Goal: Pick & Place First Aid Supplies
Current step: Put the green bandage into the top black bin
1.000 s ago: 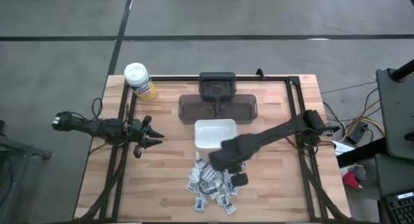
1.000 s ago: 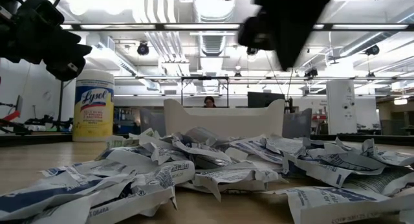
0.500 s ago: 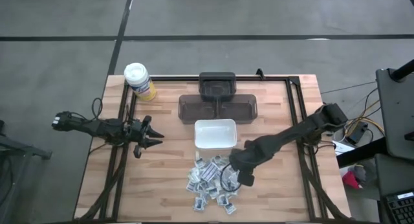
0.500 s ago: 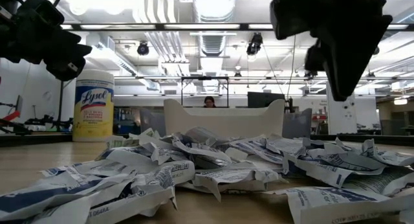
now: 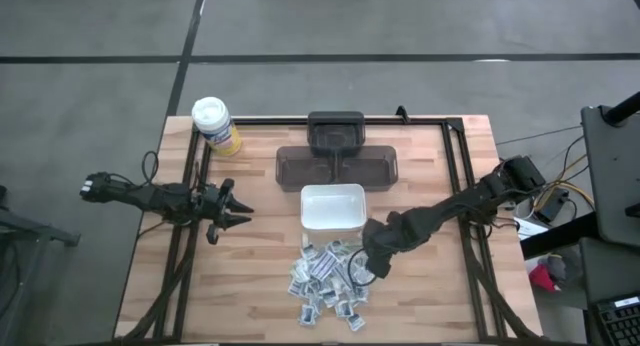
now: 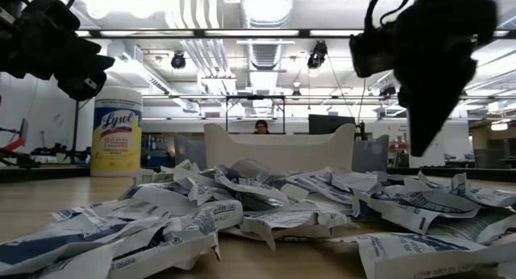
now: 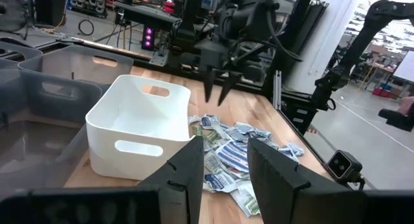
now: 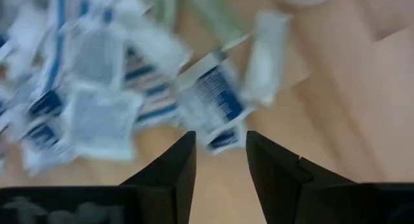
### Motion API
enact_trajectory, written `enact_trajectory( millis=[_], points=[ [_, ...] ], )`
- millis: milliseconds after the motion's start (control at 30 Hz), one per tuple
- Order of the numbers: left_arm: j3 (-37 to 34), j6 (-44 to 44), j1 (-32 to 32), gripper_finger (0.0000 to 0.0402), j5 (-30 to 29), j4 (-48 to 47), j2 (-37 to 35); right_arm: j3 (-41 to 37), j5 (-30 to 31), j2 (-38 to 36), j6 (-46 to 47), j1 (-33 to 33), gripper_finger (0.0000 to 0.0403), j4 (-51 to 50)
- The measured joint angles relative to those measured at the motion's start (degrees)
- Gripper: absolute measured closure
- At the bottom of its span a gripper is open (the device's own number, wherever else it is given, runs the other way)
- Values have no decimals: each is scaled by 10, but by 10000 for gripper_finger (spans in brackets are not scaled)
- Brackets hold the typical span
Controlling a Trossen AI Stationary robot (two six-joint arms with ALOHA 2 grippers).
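The first aid supplies [image 5: 325, 281] lie in a loose pile of small white-and-blue packets on the wooden table, just in front of the white dish [image 5: 333, 208]. My right gripper [image 5: 378, 246] hangs above the pile's right side, pointing steeply down. Its fingers are open, with a packet [image 8: 213, 104] below them and nothing between them. The left wrist view shows it too, as a dark right gripper [image 7: 217, 94] above the packets [image 7: 226, 153]. My left gripper [image 5: 235, 214] waits at the table's left, held level and open [image 7: 223, 159], with nothing in it.
A yellow canister [image 5: 215, 126] with a white lid stands at the far left corner. Dark grey bins [image 5: 337, 161] sit beyond the white dish. Black frame rails [image 5: 462, 186] run along the table's left and right sides. Bare wood lies either side of the pile.
My right gripper has come down toward the pile and shifted toward the table's right edge, while its wrist has rolled. The packets and the white dish have not moved.
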Motion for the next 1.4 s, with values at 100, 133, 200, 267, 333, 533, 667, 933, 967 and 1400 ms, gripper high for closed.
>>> enact_trajectory(
  millis=[100,133,200,267,333,533,667,933,967,1400],
  points=[
    [0,0,0,287,0,0,0,-5,20,0,-6,-13,268,2],
    [0,-1,0,287,0,0,0,-6,21,0,-13,-18,268,2],
    [0,-1,0,287,0,0,0,-7,22,2,-26,-29,268,4],
    [0,-3,0,287,0,0,0,-10,23,6,-34,-36,266,4],
    [0,-6,0,287,0,0,0,-11,24,11,-45,-39,266,4],
    [0,-7,0,287,0,0,0,-12,47,23,-54,-39,266,6],
    [0,-7,0,287,0,0,0,-12,47,36,-54,-40,268,30],
    [0,-5,0,287,0,0,0,-14,97,53,-28,-40,258,30],
    [0,-5,0,287,0,0,0,-14,105,53,-26,-40,257,30],
    [0,-4,0,287,0,0,0,-27,85,52,-24,-38,249,37]
  ],
)
